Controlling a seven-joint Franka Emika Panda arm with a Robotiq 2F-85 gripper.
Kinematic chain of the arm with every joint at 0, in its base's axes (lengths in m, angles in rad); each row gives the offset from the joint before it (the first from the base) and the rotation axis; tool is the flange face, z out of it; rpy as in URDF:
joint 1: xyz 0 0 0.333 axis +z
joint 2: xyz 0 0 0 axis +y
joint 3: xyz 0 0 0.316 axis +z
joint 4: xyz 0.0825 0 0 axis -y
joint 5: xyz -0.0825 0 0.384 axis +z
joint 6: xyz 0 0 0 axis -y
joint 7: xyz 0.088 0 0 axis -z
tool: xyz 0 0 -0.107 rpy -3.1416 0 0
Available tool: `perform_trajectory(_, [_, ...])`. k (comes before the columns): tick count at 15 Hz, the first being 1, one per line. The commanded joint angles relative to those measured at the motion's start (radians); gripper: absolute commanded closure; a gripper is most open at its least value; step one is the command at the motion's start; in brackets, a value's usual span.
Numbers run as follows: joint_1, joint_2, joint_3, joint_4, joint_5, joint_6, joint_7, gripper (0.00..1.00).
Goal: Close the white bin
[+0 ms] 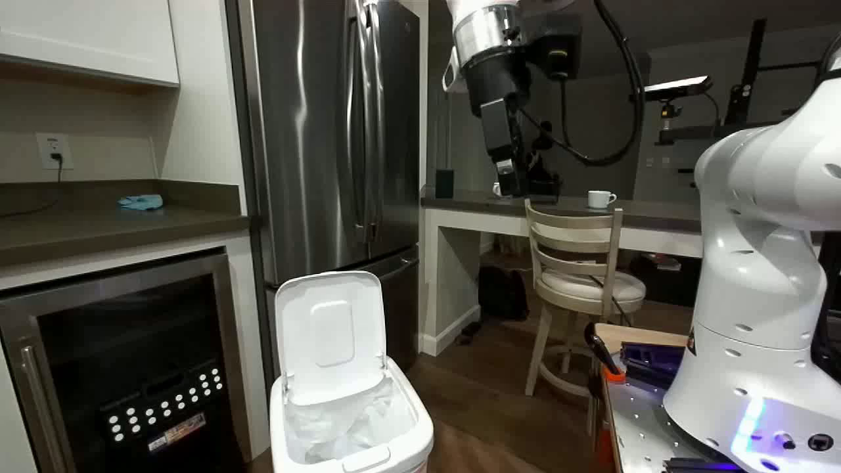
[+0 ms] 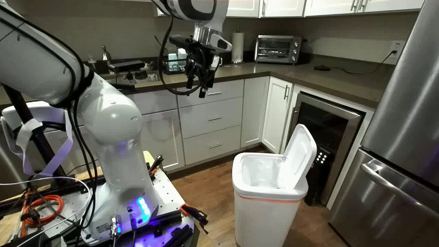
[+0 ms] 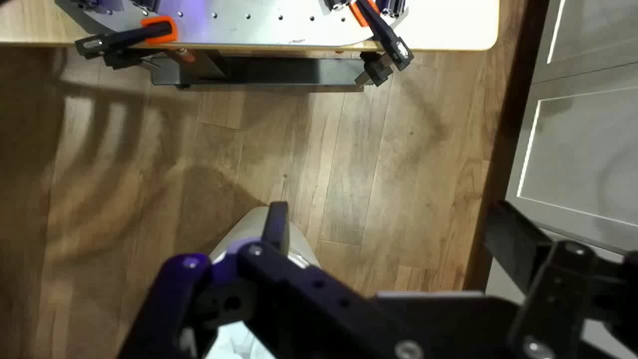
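The white bin [image 1: 415, 427] stands on the floor, and its body also shows in an exterior view [image 2: 262, 219]. Its lid [image 1: 328, 335] is open and stands up from the hinge; it also shows raised in an exterior view [image 2: 299, 154]. A clear liner bag [image 1: 348, 420] lies inside. My gripper [image 1: 509, 177] hangs well above the bin's height, apart from it; it also shows in an exterior view [image 2: 196, 89]. In the wrist view the gripper [image 3: 389, 212] has its fingers wide apart with nothing between them. Part of the bin [image 3: 244, 224] shows behind a finger; the lid is hidden there.
A steel refrigerator [image 1: 315, 131] and a cooler with a glass door [image 2: 325, 137] stand near the lid side. A wooden chair [image 1: 575, 289] stands by a desk. Drawers [image 2: 212, 116] line the counter. Clamps [image 3: 384, 35] stick out from the robot's table edge [image 3: 279, 47].
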Motion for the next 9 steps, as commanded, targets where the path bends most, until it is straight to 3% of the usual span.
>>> perform_trajectory(1, [-0.011, 0.000, 0.009, 0.001, 0.004, -0.002, -0.005, 0.00])
perform_trajectory(5, [-0.017, 0.045, 0.012, 0.003, -0.008, 0.066, -0.013, 0.00])
perform_trajectory(9, [-0.022, 0.211, 0.008, 0.029, -0.042, 0.353, -0.049, 0.00])
